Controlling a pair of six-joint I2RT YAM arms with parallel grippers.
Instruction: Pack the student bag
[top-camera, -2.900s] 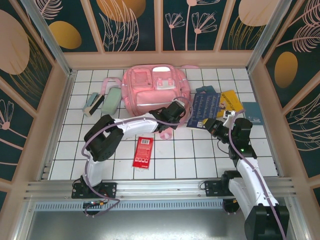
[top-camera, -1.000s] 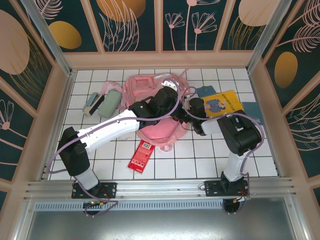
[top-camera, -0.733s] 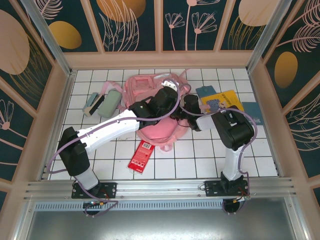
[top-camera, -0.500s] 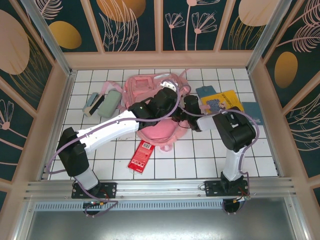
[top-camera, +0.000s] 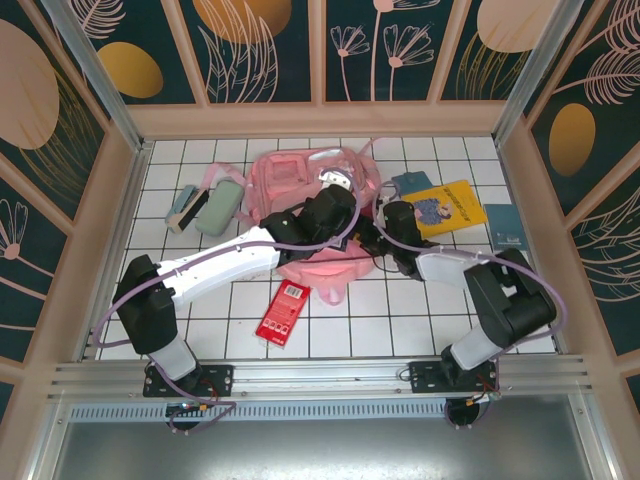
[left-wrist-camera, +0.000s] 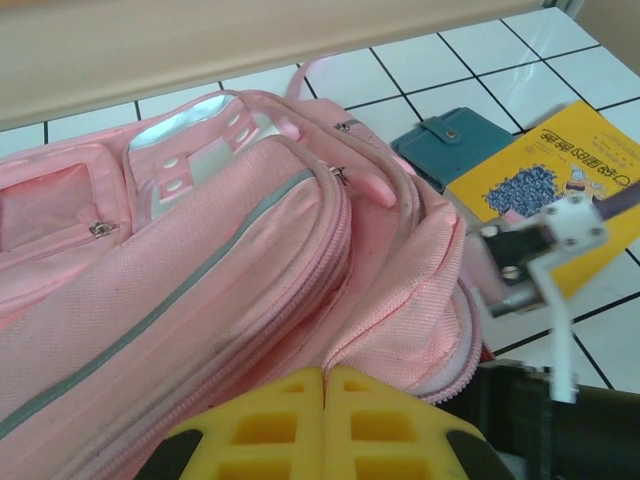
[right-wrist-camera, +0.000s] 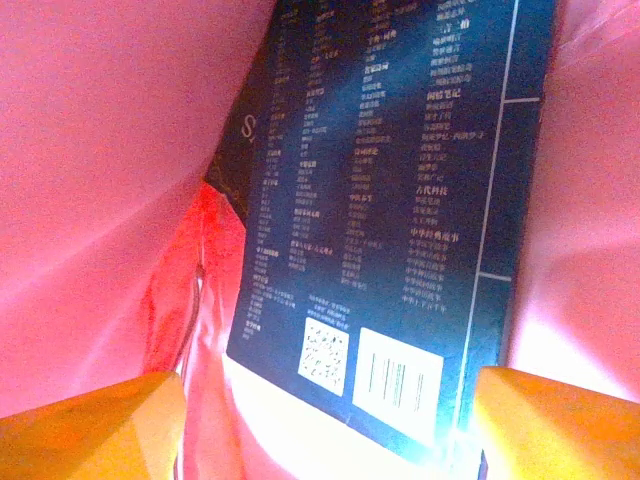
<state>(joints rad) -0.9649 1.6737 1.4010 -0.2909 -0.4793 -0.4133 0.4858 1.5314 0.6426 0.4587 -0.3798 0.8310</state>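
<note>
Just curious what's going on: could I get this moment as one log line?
step: packing student bag | left gripper: shut at bag's opening | right gripper: open inside bag | blue book: in bag

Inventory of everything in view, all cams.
bag: 1, pink, back centre of table
blue book: 1, dark blue, inside bag
yellow book: 1, yellow, right of bag
wallet: 1, teal, between bag and yellow book
booklet: 1, grey-blue, far right
pencil case: 1, mint, left of bag
small item: 1, grey-white, left of pencil case; too small to name
red pack: 1, red, in front of bag
table: 1, white tiles
left gripper: 1, yellow fingers, shut, at bag
right gripper: 1, yellow fingers, open, inside bag, facing blue book
</note>
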